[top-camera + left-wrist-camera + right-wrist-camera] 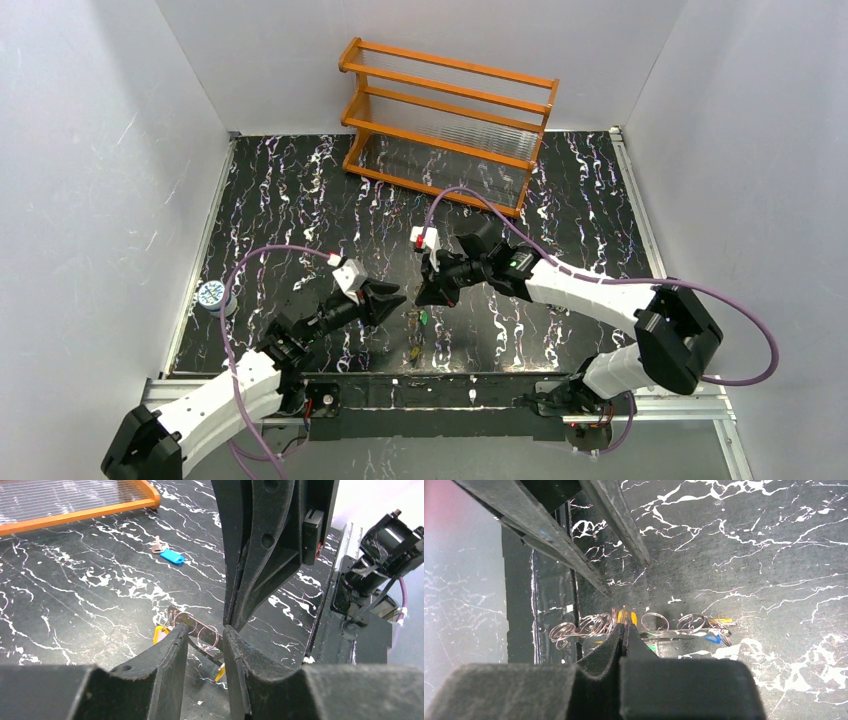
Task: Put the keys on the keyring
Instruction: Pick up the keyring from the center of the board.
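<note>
The table (300, 200) worries me first. Its black top is veined with white, so thin wire gets lost against it and I could misjudge where a loop ends. The orange rack (447, 125) at the far edge is well apart and no hazard.

The real crowding is where my two arms meet nose to nose, close to the near edge and about midway between the left and right edges. My left gripper (205, 635) has its fingers parted, just short of the wire bundle. My right gripper (624, 630) has its fingers clenched tight, holding up the same bundle. I cannot tell how firmly they pinch it. With the tips so near each other, any sideways correction could knock finger against finger.

The keys (161, 633) hang under and just beside the tips, with orange and yellow heads showing. A blue key (172, 556) sits apart, toward the rack. The keyring (655, 622) reads as a run of thin whitish loops held up off the table by my right fingers.

If I close the left fingers on it off-centre, I judge the wire will spring out or swing in the air, dragging the keys along. If the right moves without a firm grip, the bundle drops and tangles. The loops also overlap, so I may seize the wrong one.
</note>
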